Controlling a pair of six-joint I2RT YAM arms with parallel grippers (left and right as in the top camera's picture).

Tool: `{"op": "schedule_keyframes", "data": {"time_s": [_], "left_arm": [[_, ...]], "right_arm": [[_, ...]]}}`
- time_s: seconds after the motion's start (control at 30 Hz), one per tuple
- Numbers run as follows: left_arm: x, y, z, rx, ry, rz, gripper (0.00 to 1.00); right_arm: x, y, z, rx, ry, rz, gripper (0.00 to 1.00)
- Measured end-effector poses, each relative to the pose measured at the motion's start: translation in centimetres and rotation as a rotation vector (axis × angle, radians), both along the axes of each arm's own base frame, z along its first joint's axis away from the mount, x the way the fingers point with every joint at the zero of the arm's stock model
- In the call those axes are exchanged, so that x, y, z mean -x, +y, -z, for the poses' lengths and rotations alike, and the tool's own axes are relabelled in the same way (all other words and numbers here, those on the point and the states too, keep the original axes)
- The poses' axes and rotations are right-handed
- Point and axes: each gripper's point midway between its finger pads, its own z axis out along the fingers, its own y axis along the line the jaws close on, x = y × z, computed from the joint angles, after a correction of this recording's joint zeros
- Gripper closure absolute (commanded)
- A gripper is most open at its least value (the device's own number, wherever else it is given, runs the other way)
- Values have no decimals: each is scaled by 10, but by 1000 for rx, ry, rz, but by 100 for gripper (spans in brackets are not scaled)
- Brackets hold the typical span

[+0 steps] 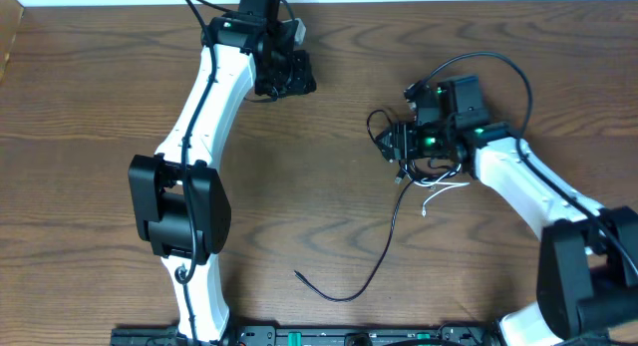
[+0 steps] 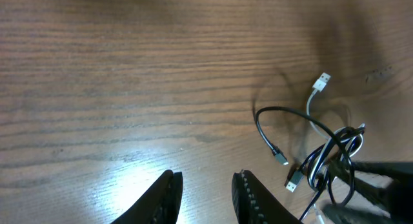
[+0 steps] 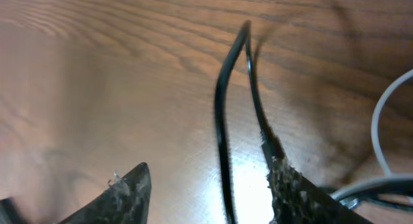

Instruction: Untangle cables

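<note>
The black cable [image 1: 389, 236] trails from a tangle under my right gripper [image 1: 397, 147] down to a free end near the table's front. The white cable [image 1: 444, 191] peeks out just below that gripper. In the right wrist view my right gripper [image 3: 206, 169] is open, and a loop of the black cable [image 3: 222, 121] stands between its fingers, close to the right one; the white cable [image 3: 387, 121] curves at the right edge. My left gripper [image 1: 289, 82] is open and apart at the far centre. In the left wrist view the left gripper [image 2: 208, 175] holds nothing. There the tangled cables [image 2: 332, 156] lie to its right, with a white plug [image 2: 321, 82] sticking out.
The brown wooden table [image 1: 100, 107] carries only the cables. The left arm [image 1: 189, 157] stretches from the front edge to the far centre. The right arm [image 1: 538, 186] comes in from the front right. A thick black arm wire [image 1: 498, 62] loops above the right wrist.
</note>
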Motion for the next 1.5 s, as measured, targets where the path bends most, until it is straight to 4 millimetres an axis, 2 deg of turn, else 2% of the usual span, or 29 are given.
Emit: {"op": "schedule_keyframes", "data": {"time_s": [0.03, 0.07, 0.2, 0.3, 0.37, 0.43, 0.53, 0.6, 0.67, 0.77, 0.9, 0.93, 1.2, 1.37, 1.5], "left_arm": [[1, 0, 0, -2, 3, -1, 68], [1, 0, 0, -3, 4, -1, 67], [1, -1, 0, -3, 5, 0, 66], [1, -1, 1, -6, 5, -1, 66], [1, -1, 1, -7, 4, 0, 66], [1, 0, 1, -9, 2, 2, 69], [1, 0, 1, -11, -1, 9, 71], [2, -2, 0, -7, -9, 31, 71], [4, -7, -2, 14, -18, 70, 71], [8, -17, -6, 61, -27, 129, 70], [19, -33, -10, 110, -19, 203, 69], [23, -39, -10, 121, -17, 227, 66], [66, -104, -7, 187, 2, 429, 58], [97, -150, -13, 269, 18, 550, 53], [116, -176, -3, 331, 63, 619, 49]], "right_arm": [[-2, 0, 4, 16, -4, 4, 93], [-3, -1, 8, 26, -1, 13, 99], [-5, -3, 10, 41, -4, 28, 99], [-2, -5, -4, 36, -13, 41, 99], [2, -9, -24, 24, -30, 62, 99], [8, -16, -54, 2, -58, 103, 99], [18, -40, -94, -7, -76, 218, 99], [28, -57, -106, 13, -59, 301, 99], [38, -75, -106, 60, -22, 385, 99], [50, -90, -88, 141, 62, 456, 99], [51, -99, -71, 192, 116, 500, 99], [50, -100, -69, 196, 122, 511, 99], [40, -99, -70, 174, 106, 541, 99], [38, -101, -71, 153, 109, 551, 99], [35, -108, -73, 117, 118, 570, 99]]}}
